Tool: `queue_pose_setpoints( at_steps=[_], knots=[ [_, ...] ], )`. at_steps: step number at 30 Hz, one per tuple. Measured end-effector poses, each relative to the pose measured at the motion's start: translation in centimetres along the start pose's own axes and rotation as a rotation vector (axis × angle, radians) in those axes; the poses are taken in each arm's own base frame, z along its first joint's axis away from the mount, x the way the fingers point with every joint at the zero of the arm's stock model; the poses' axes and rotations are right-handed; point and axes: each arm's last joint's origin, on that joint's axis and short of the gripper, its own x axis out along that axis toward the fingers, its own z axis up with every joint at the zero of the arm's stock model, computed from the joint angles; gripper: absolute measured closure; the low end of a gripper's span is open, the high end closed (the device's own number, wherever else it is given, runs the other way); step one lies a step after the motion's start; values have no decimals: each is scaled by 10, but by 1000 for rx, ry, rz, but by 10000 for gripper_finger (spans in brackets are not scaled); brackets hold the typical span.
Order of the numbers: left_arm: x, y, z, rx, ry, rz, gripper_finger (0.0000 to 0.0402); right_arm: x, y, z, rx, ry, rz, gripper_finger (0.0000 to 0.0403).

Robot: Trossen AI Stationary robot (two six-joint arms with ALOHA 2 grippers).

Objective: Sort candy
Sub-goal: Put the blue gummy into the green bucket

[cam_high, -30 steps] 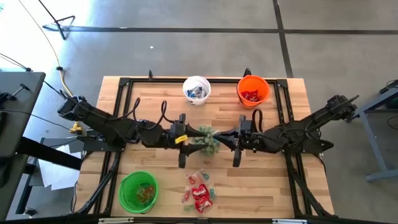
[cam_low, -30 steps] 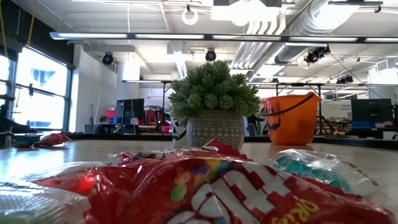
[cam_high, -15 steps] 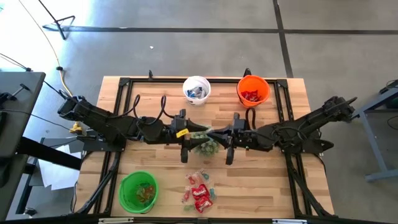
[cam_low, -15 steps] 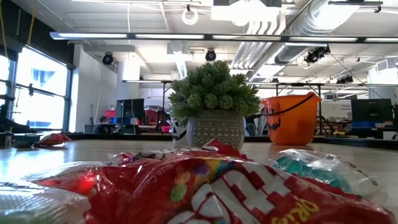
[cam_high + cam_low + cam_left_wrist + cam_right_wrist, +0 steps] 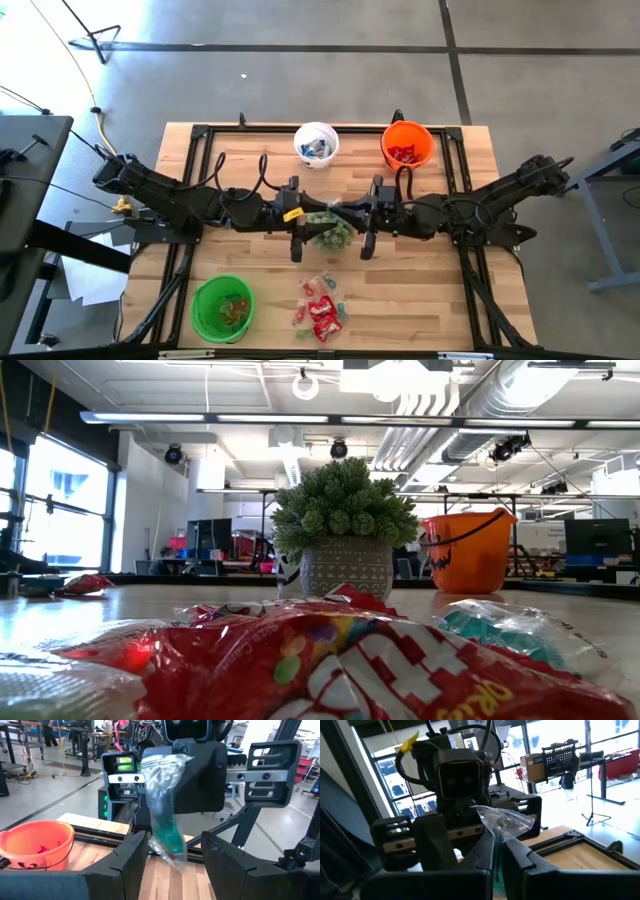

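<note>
Clear bag [image 5: 162, 805] with teal candy hung mid-worktop [image 5: 255, 145], long axis vertical | right tool [image 5: 497, 851] pinched its top | left tool [image 5: 172, 857] open, jaws either side of its lower end, at 9 o'clock.

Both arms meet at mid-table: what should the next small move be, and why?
Probably close the left gripper on the clear crinkly packet of teal candy: it hangs between those open fingers, while the right gripper pinches its other end.
</note>
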Motion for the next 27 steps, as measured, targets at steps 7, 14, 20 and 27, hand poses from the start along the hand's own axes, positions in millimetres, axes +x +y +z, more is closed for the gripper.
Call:
queue_pose_setpoints(
  at_steps=[7,14,20,27],
  knots=[
    [0,0,-1,2,5,1,269,0,1,0,18,4,19,396],
    [0,-1,-1,2,9,-22,367,0,1,0,21,4,20,396],
    [0,-1,-1,2,9,-23,393,0,1,0,44,5,22,396],
    [0,-1,-1,-16,11,-28,399,0,1,0,47,4,17,363]
  ],
)
